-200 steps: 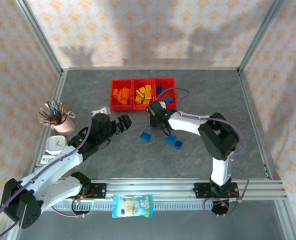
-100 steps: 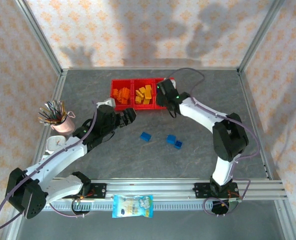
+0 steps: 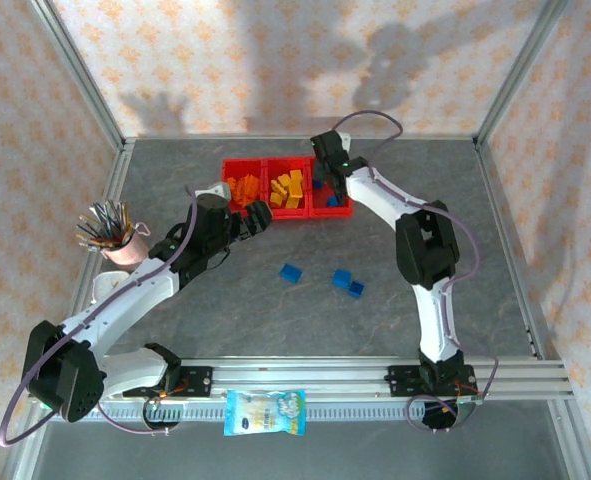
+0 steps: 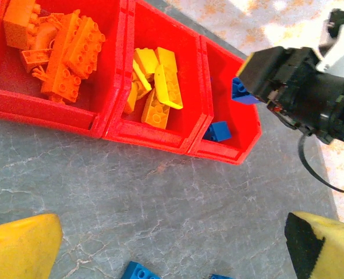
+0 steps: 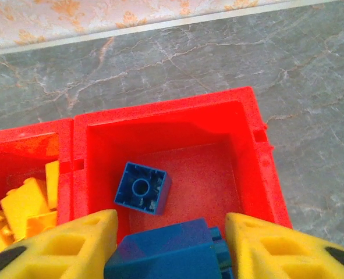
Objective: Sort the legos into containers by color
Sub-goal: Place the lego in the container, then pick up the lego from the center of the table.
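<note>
- A snack packet (image 3: 265, 412) lies at the near edge, in front of the rail between the two arm bases.
- Three loose blue bricks (image 3: 342, 279) sit on the grey table (image 3: 225, 310), short of the bins. One (image 3: 291, 273) lies alone to the left, and the other two touch each other.
- A pink cup (image 3: 121, 250) of pens stands at the left side.
- The left gripper (image 3: 258, 217) hovers just in front of the left bin, its jaws spread wide and empty.
- The containers (image 4: 110, 129), three red bins joined in a row, stand past the middle of the table. The left one holds orange bricks (image 4: 61, 52) and the middle one yellow bricks (image 4: 154, 87). The right one holds a blue brick (image 5: 141, 188) lying studs-down on its floor.
- The right gripper (image 5: 169, 224) hangs over the right bin with another blue piece (image 5: 160, 253) between its yellow fingers (image 5: 61, 247). Whether the pads clamp it cannot be told.
</note>
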You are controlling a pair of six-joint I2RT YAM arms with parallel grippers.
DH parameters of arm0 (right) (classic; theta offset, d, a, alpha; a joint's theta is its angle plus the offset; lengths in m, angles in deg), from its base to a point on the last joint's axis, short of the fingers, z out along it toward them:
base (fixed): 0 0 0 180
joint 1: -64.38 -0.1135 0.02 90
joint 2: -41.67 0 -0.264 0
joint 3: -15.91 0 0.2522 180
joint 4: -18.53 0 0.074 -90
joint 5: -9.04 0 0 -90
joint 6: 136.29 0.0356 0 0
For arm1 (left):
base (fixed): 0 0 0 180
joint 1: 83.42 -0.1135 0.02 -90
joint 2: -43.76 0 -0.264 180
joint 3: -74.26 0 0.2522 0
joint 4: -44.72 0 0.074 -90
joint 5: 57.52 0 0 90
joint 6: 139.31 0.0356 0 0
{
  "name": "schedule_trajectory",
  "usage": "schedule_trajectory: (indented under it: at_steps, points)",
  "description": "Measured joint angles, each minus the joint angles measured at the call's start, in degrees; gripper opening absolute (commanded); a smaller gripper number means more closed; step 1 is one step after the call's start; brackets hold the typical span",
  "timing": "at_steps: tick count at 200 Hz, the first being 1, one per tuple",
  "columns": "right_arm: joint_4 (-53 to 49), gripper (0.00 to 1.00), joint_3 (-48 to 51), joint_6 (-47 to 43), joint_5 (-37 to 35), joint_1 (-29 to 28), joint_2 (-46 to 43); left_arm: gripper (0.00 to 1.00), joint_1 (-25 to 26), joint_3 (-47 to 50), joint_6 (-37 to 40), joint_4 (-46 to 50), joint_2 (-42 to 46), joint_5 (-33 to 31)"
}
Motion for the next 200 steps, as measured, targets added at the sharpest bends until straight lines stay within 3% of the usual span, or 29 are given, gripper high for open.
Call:
schedule_trajectory:
  at_steps: [22, 84, 143, 200]
  points:
    - [-0.98, 0.64, -3.19, -0.72, -0.94, -0.02, 2.6, 0.99, -0.02, -0.42, 0.2, -0.09, -0.48, 0.39]
    - [-1.73, 0.69, -3.54, -1.33, -0.48, -0.02, 1.42, 0.99, -0.02, -0.72, 1.03, -0.09, -0.57, 0.48]
    - [-1.44, 0.74, 12.68, -0.81, 3.72, -1.44, -13.25, 0.99, -0.02, -0.37, 1.01, 0.52, 4.83, 0.59]
    - [-1.62, 0.77, 26.99, 1.86, 6.67, -9.38, -23.56, 0.99, -0.52, 4.5, 0.96, 4.68, 13.77, 0.15]
